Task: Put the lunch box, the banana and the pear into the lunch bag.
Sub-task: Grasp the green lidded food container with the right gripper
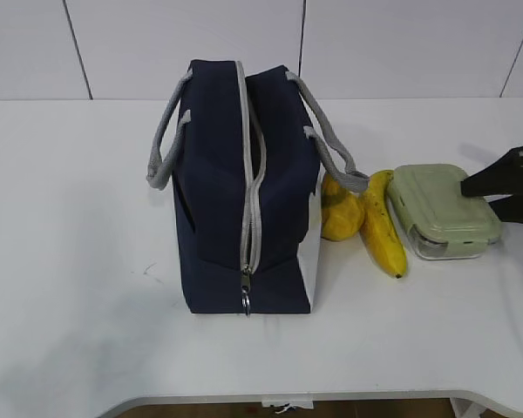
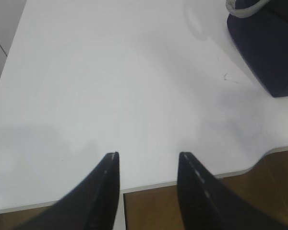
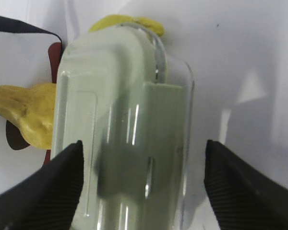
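**Right gripper over lunch box, bag unzipped**

The right gripper (image 3: 141,184) was seen w/ jaws spread wide, nothing held, straddling the lunch box (image 3: 125,129). In the wrist view the box's long axis ran straight away from the gripper, btwn the fingers, so the short width was spanned. The right arm was judged far nearer; the left gripper (image 2: 148,184) hung half-open and empty over bare table (image 2: 110,86), well apart from the fruit.

Beyond the box the banana (image 1: 382,222) was laid just beside it, then the pear (image 1: 338,213), then the lunch bag (image 1: 244,187), zipper open.

Counted: 1 box, 1 banana, 1 pear, 1 bag.
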### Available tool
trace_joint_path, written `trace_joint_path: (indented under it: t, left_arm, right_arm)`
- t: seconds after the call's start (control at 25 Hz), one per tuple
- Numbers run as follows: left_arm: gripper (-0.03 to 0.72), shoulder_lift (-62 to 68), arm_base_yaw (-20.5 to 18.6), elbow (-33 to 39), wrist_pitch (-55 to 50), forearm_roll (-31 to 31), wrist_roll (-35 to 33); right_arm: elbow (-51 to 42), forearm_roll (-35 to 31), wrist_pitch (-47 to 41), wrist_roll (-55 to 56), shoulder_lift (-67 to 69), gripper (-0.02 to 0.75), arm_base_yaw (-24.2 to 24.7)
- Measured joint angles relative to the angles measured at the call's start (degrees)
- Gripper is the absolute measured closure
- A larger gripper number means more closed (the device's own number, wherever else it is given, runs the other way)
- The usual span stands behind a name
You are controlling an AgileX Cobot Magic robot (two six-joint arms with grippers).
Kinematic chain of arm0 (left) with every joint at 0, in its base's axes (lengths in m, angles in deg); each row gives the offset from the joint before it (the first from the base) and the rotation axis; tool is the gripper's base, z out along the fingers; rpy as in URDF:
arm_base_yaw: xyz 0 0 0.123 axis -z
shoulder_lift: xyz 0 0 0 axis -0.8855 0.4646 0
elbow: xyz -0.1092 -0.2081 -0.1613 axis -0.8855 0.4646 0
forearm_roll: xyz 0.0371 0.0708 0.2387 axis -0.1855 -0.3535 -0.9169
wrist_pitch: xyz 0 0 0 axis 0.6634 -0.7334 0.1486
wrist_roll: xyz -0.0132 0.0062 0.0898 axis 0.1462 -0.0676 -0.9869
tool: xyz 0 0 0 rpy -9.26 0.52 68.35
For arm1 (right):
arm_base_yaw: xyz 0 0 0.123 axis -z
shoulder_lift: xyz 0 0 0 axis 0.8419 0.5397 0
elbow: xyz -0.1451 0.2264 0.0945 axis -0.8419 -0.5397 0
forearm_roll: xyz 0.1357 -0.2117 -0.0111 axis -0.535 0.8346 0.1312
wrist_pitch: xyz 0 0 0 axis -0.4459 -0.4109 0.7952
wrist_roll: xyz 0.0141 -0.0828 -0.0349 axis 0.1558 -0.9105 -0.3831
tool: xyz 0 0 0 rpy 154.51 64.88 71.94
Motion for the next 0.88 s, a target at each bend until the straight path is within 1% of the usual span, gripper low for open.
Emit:
trace_joint_path:
  t: [0.32, 0.48, 0.6, 0.8, 0.88]
  left_arm:
    - [0.381, 0.0, 0.0, 0.0, 0.0, 0.0, 0.0]
    - [0.381, 0.0, 0.0, 0.0, 0.0, 0.0, 0.0]
    - [0.381, 0.0, 0.0, 0.0, 0.0, 0.0, 0.0]
    - [0.381, 0.0, 0.0, 0.0, 0.0, 0.0, 0.0]
    - [0.381, 0.0, 0.0, 0.0, 0.0, 0.0, 0.0]
  right_arm:
    - [0.13, -0.88, 0.0, -0.73, 1.2, 0.142, -1.64]
    - [0.13, -0.88, 0.0, -0.73, 1.2, 0.158, -1.64]
    - [0.13, -1.03, 0.0, -0.73, 1.2, 0.194, -1.64]
    - [0.25, -2.11, -0.51, -0.66, 1.2, 0.309, -1.64]
    - [0.25, -2.1, -0.63, -0.39, 1.2, 0.336, -1.64]
